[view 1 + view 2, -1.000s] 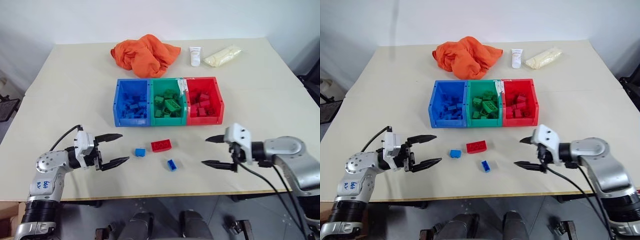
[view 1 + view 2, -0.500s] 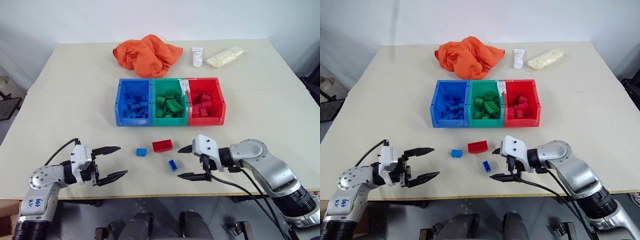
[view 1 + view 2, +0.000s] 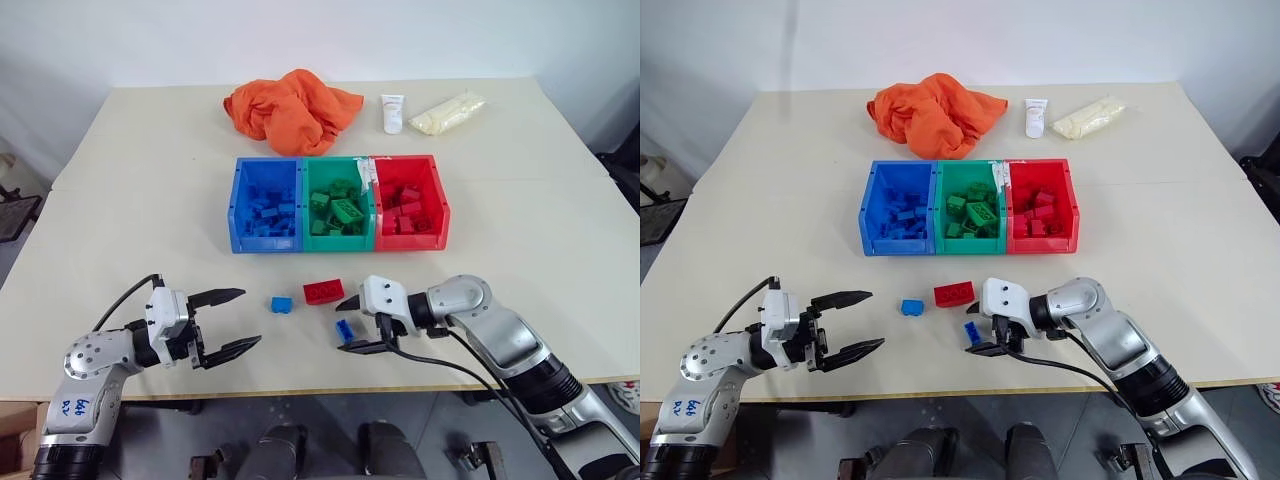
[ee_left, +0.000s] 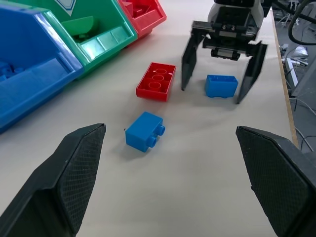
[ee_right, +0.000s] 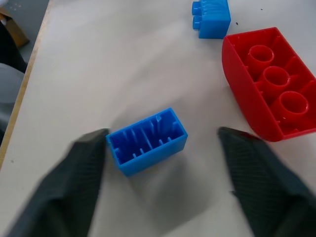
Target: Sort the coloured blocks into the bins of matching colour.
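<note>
Three joined bins stand mid-table, blue [image 3: 236, 212], green [image 3: 338, 241] and red [image 3: 441, 212], each with bricks of its own colour inside. In front of them lie a long red brick [image 3: 324, 291], a light blue brick [image 3: 281, 304] and a darker blue brick [image 3: 344, 328]. My right gripper [image 3: 345, 326] is low over the table and open, one finger on each side of the darker blue brick [image 5: 147, 141], with small gaps showing in the left wrist view. My left gripper [image 3: 250, 317] hangs open and empty to the left of the light blue brick [image 4: 143, 131].
At the back of the table lie an orange cloth [image 3: 290, 108], a white tube [image 3: 391, 112] and a pale yellow bag [image 3: 446, 110]. The table's front edge [image 3: 300, 392] runs just in front of both grippers.
My right gripper has swung left and down from the table's right side to straddle the darker blue brick, and its fingers have drawn closer together. The left gripper has stayed about where it was.
</note>
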`<control>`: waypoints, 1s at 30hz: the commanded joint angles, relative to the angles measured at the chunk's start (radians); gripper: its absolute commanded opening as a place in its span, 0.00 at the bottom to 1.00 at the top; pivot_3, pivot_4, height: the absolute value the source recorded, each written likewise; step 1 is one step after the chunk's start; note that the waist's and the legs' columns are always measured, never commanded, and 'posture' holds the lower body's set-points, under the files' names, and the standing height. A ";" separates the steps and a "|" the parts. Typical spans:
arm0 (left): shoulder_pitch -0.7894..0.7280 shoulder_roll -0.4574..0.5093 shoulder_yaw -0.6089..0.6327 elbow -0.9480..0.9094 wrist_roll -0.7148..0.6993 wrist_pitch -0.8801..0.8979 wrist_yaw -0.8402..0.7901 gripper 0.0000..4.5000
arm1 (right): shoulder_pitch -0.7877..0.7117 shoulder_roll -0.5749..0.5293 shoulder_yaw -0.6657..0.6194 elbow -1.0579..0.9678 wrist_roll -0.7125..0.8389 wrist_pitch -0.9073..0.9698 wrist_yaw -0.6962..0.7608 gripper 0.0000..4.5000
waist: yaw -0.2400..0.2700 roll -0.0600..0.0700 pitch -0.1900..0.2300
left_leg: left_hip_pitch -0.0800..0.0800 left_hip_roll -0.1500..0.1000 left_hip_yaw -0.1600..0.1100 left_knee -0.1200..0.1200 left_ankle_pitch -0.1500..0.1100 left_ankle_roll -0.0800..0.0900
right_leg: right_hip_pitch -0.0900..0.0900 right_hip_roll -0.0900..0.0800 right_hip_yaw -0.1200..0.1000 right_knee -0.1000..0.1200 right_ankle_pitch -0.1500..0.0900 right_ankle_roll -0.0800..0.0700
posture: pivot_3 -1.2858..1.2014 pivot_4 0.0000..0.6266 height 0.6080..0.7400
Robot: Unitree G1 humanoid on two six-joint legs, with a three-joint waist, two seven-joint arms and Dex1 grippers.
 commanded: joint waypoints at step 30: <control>-0.185 -0.050 -0.006 0.143 -0.005 -0.115 -0.015 1.00 | -0.849 0.548 -0.197 1.017 -0.093 -0.322 -0.373 0.50 | -0.058 0.000 0.000 | 0.000 0.000 -0.002 -0.003 0.000 -0.002 | -0.004 0.001 -0.002 0.008 0.000 0.000 | 0.52 0.24 1.00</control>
